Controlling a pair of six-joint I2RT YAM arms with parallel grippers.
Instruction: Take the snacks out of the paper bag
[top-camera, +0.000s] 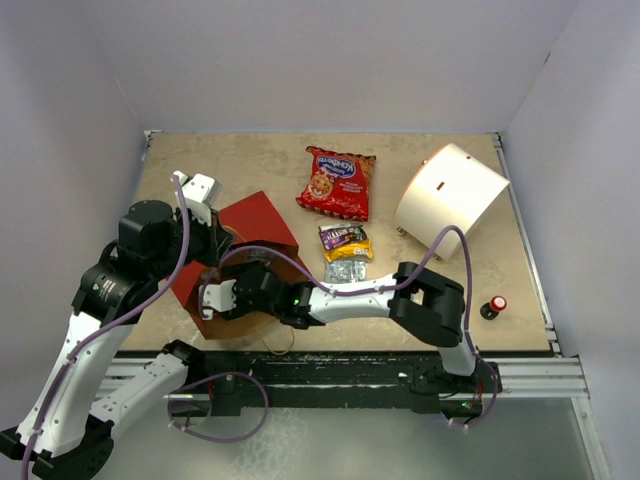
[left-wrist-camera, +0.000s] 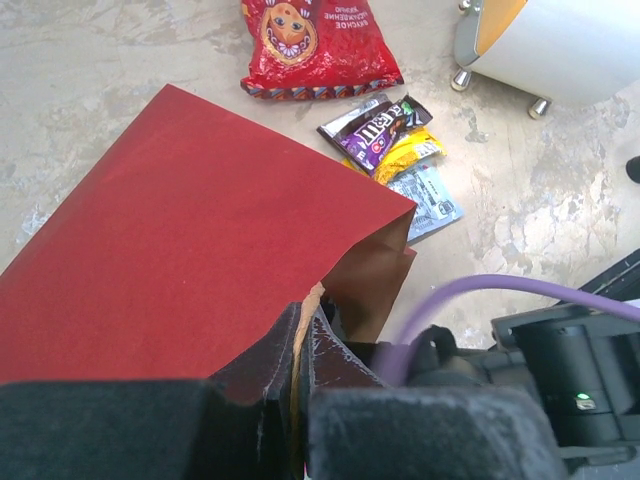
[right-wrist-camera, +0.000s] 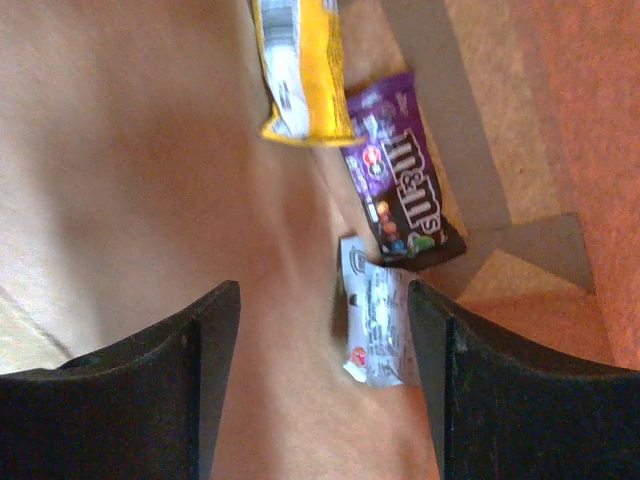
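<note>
Paper bag (top-camera: 260, 220) lies on the tan mottled surface (top-camera: 250, 160) (pale walls (top-camera: 300, 60) on three sides). Left jaws pinch its mouth edge; right jaws, inside it, stand wide and empty. Cookie bag (top-camera: 338, 183) and candy packet (top-camera: 345, 240) lie beside the bag.

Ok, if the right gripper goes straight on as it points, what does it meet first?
Probably the silver foil pack, just ahead of the right gripper; the purple candy packet lies beyond. Depth inside the paper bag is hard to judge.
</note>
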